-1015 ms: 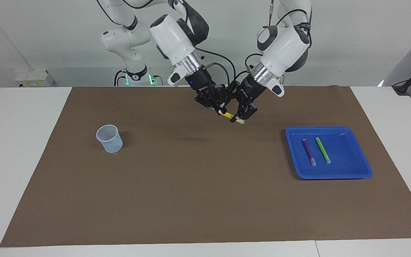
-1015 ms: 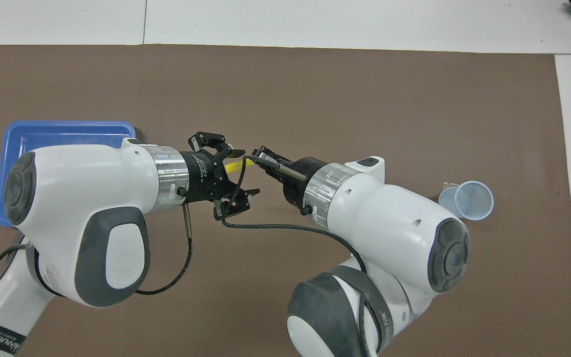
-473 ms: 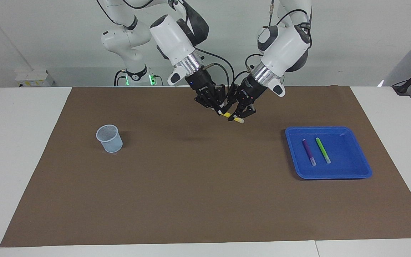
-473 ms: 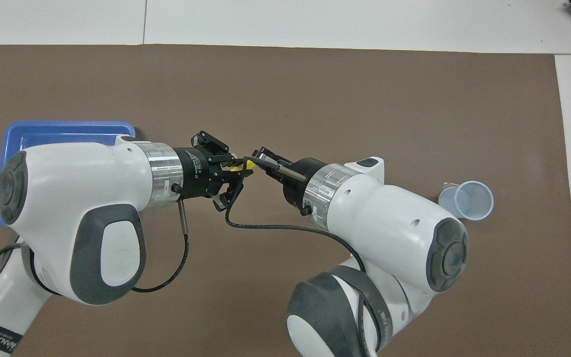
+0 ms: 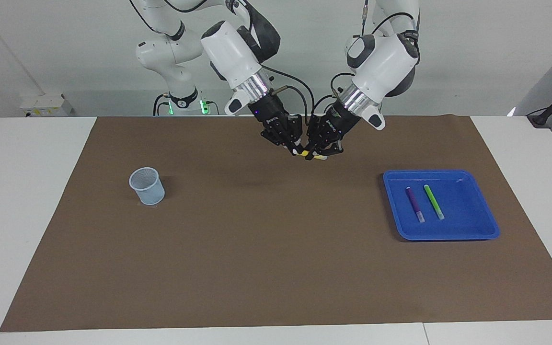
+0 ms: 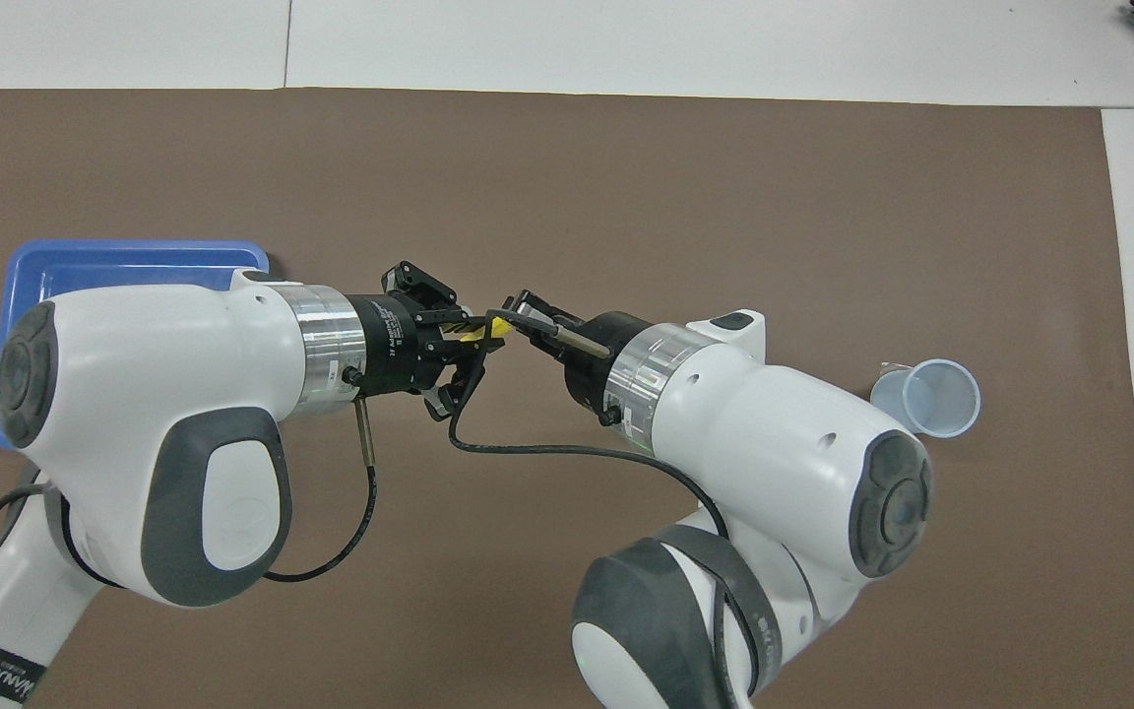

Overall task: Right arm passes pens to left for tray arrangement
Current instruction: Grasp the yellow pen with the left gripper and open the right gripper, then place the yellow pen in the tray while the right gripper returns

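Facing view — right gripper (image 5: 294,149) and left gripper (image 5: 315,154) meet in the air over the brown mat (image 5: 257,249), both clamped on the yellow pen (image 5: 312,155); purple pen (image 5: 414,203) and green pen (image 5: 433,201) lie side by side in the blue tray (image 5: 472,230).

Overhead view — both grippers pinch the yellow pen (image 6: 476,334); tray (image 6: 114,258) lies toward the left arm's end; pale cup (image 6: 931,396) toward the right arm's end.

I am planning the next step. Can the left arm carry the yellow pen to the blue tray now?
Probably not yet. The left end effector is shut on the yellow pen, but the right end effector grips it too, above the mat. The tray has free room beside the green pen.
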Motion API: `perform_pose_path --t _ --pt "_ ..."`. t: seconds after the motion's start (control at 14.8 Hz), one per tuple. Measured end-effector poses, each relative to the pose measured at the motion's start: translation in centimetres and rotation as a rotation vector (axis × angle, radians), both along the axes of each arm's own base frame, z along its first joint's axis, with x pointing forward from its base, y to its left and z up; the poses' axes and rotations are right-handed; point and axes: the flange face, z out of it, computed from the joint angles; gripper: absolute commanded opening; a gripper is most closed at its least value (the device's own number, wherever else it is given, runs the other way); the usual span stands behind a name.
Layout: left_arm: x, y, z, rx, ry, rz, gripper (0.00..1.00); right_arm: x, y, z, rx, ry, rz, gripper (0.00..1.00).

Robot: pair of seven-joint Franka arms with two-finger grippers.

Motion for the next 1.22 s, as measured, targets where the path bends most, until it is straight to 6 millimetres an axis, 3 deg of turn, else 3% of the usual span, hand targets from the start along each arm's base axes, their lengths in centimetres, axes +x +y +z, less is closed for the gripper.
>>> perform_pose_path --t 0.27,0.61,1.01,1.22 --pt "0.1 0.2 0.0 0.006 -0.018 -0.022 0.00 0.4 -0.5 0.1 0.001 -0.001 -0.011 1.00" --pt "1.0 2.5 -0.5 0.038 -0.057 -0.120 0.00 0.7 -1.1 -0.5 -0.064 0.050 0.049 1.00" --pt "2.2 10.1 -1.4 0.094 -0.123 -0.407 0.00 2.4 -5.2 -0.6 -0.310 0.111 0.218 1.00" --pt "2.2 13.3 -2.0 0.186 -0.196 -0.634 0.00 3.5 -8.7 0.0 -0.433 0.150 0.316 1.00"
